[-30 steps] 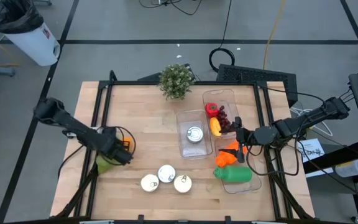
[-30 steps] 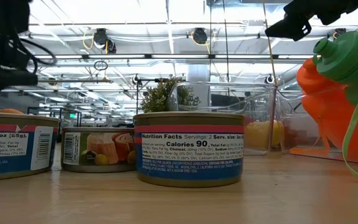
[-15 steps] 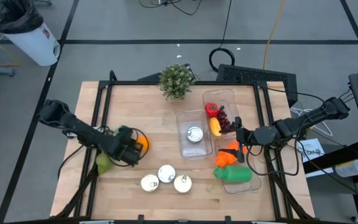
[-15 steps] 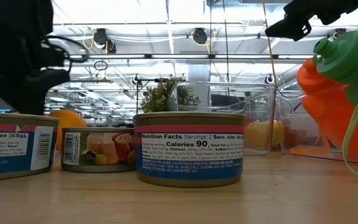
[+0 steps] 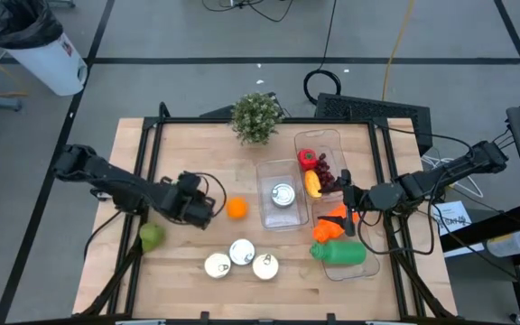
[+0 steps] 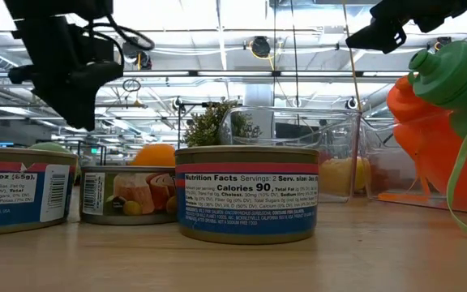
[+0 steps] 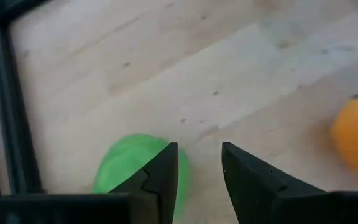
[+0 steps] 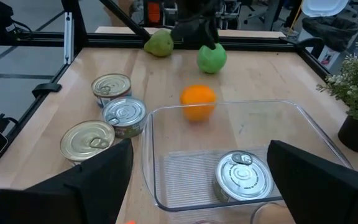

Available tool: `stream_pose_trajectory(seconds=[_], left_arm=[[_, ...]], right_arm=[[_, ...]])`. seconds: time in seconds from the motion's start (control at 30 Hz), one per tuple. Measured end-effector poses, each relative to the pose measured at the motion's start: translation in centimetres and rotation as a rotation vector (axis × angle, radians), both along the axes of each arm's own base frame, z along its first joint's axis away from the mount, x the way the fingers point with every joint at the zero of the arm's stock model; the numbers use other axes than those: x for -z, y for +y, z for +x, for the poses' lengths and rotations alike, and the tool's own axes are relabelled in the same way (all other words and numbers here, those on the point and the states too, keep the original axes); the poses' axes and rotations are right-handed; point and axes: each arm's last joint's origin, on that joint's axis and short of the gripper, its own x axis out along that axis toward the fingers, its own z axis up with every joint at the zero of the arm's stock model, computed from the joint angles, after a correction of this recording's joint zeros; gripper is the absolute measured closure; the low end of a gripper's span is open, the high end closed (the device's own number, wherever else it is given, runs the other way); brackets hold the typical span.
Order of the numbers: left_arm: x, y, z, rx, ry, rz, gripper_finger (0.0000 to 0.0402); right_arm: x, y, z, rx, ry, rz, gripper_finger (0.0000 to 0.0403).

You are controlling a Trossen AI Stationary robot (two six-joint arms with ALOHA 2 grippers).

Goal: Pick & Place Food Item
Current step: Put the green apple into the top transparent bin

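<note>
Orange (image 5: 236, 208) is your target, lying loose on the table. Your left gripper (image 5: 199, 210) hangs just beside it, fingers narrowly parted and holding nothing, with a green fruit (image 7: 132, 163) near them. Open wider, centre over the orange, and straddle it squarely, since it may roll. The clear tray (image 5: 262, 203) lies beyond it. The right gripper (image 5: 344, 192) waits, spread wide.
</note>
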Motion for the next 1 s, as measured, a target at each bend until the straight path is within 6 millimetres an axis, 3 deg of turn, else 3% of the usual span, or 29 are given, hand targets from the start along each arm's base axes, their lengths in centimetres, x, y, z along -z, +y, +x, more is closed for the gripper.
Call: stream_pose_trajectory(seconds=[0.17, 0.43, 0.57, 0.8, 1.0], left_arm=[[-0.1, 2.2, 0.2, -0.162, 0.019, -0.182, 0.0234], [0.4, 4.3, -0.5, -0.293, 0.105, -0.252, 0.0098], [0.3, 4.9, -1.0, -0.347, 0.163, -0.305, 0.0055], [0.4, 5.0, -2.0, -0.404, 0.249, -0.334, 0.0035], [2.4, 5.1, -2.3, -0.411, 0.221, -0.337, 0.0034]], right_arm=[[0.0, 0.0, 0.0, 0.000, 0.000, 0.000, 0.0053], [0.0, 0.0, 0.0, 0.000, 0.001, 0.000, 0.0053], [0.0, 0.0, 0.0, 0.000, 0.001, 0.000, 0.0053], [0.0, 0.0, 0.0, -0.002, 0.003, -0.005, 0.0053], [0.0, 0.0, 0.0, -0.002, 0.004, -0.005, 0.0053]])
